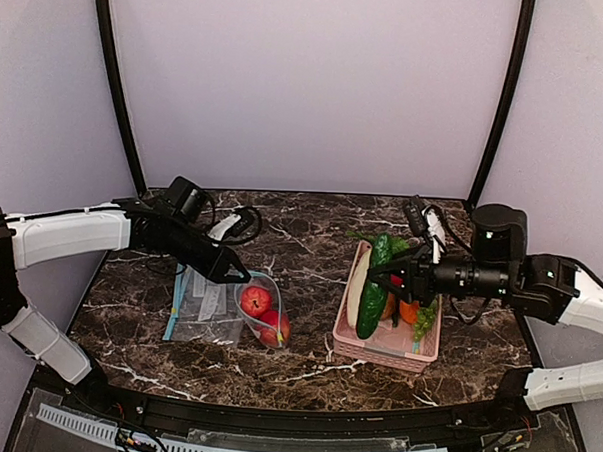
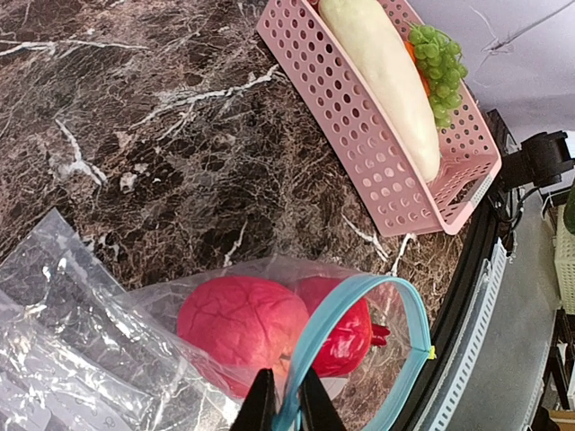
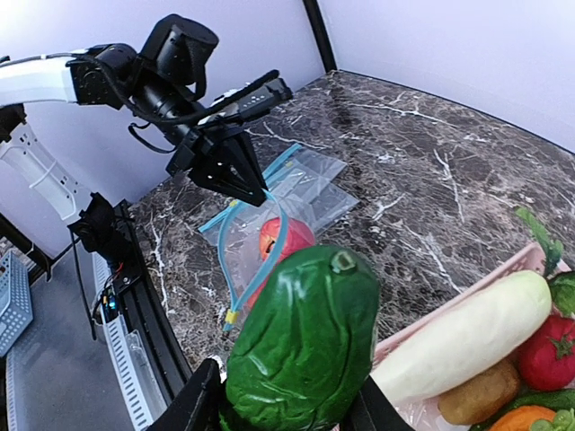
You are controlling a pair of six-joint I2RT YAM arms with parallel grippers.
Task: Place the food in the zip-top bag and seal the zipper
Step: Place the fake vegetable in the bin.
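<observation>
Marble table (image 3: pixel 431 180); cucumber (image 3: pixel 305 341), middle held within right gripper (image 3: pixel 286 406).

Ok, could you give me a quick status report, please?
Left gripper shut on zipper, holding bag mouth open. Right gripper shut on cucumber, over basket. Both red fruits already bagged. Nothing between cucumber and bag.

Dark marbled bench (image 1: pixel 311 236) carrying a pink perforated plastic basket (image 1: pixel 376 351); left of the basket, flat clear plastic bags (image 1: pixel 203 307) and a clear zip-top bag (image 2: pixel 269 269) holding two red fruits (image 1: pixel 255 301).
</observation>
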